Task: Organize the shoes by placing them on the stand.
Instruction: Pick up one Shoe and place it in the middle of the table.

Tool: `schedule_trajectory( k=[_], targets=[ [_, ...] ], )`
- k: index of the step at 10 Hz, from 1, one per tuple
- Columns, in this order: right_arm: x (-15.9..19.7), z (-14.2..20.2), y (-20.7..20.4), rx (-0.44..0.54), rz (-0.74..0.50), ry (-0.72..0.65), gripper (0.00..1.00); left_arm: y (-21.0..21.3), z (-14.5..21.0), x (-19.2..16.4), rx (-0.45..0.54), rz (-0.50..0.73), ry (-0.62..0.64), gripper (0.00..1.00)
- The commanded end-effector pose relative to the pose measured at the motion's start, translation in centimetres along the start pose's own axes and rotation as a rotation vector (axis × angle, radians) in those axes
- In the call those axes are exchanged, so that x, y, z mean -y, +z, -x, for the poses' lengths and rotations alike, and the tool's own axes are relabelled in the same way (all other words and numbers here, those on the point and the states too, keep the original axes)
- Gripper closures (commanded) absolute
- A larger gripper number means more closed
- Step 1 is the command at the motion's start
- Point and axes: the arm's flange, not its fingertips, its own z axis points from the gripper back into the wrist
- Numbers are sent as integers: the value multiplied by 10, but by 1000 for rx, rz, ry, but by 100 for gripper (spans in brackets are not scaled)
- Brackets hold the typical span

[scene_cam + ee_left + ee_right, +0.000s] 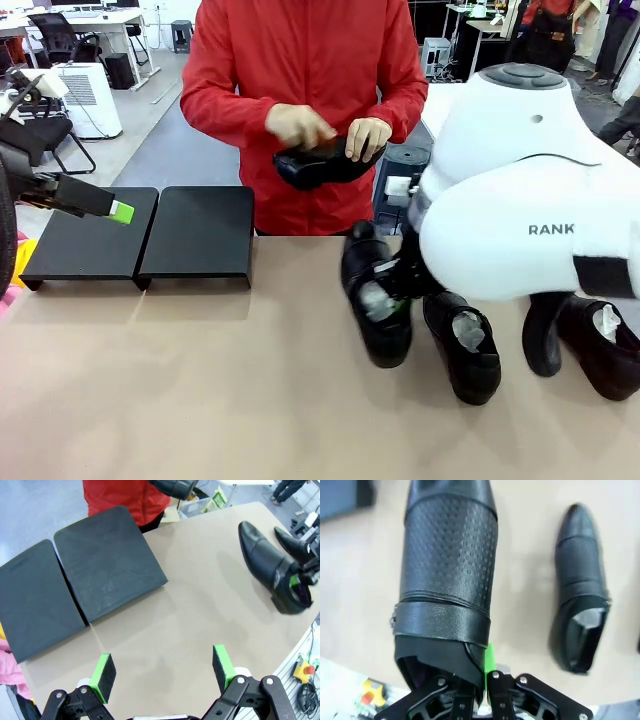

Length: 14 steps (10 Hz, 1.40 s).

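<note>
stand on tan table; office behind

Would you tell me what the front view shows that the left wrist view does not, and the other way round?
The front view adds the person's hands holding a fourth shoe, and white paper inside the shoes on the table. The left wrist view adds a yellow box with a red button. Both show the stand, the open left gripper and the shoe gripped by the shut right gripper.
</note>
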Motion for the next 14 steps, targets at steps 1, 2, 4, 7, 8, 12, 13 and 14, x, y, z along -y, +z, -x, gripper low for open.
schedule_trajectory(
  k=[1, 2, 4, 7, 8, 12, 13, 14],
  targets=[
    [-39, 10, -7, 5, -76, 12, 100, 1, 1, -2, -4, 4, -13, 0],
    [-55, 9, -22, 20, -94, 14, 100, 1, 1, -2, -4, 4, -13, 0],
    [-78, -4, -58, 54, -140, -29, 100, 1, 1, -2, -4, 4, -13, 0],
    [-101, -8, -100, -18, -204, -31, 100, 1, 1, -2, -4, 4, -13, 0],
    [-104, -7, -112, -24, -201, -22, 100, 1, 1, -2, -4, 4, -13, 0],
    [-100, -2, -112, -72, -201, -36, 71, 1, 1, -2, -4, 4, -13, 0],
    [-95, -1, -112, -52, -206, -60, 51, 1, 1, -2, -4, 4, -13, 0],
    [-91, -1, -109, -57, -216, -75, 31, 1, 1, -2, -4, 4, -13, 0]
  ],
)
